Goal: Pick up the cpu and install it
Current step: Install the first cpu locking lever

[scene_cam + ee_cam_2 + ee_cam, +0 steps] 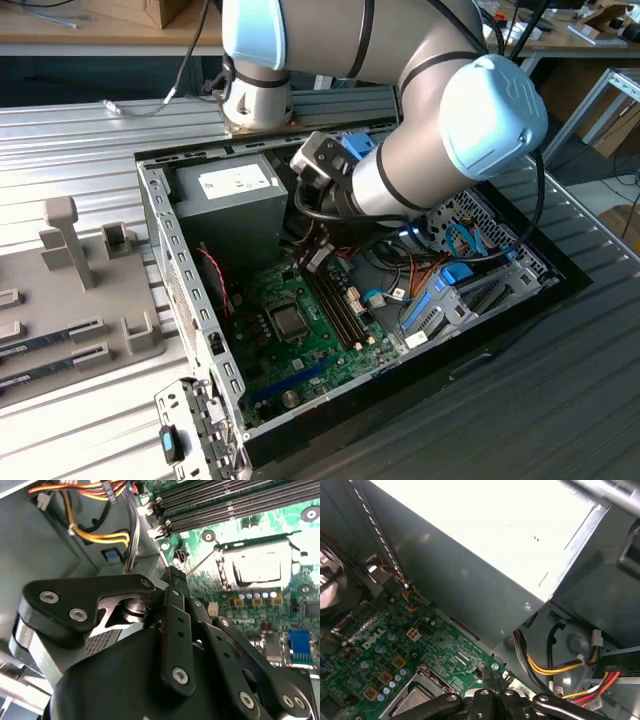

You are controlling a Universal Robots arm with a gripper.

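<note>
1. The small square silvery-grey cpu (257,567) lies flat inside the black square socket frame (220,565) on the green motherboard (300,345), in the open computer case (190,290).
2. The black gripper (172,577) hangs above the board beside the socket, fingertips pressed together, gripping nothing.
3. The grey metal power supply box (235,200) fills the case's far corner.
</note>
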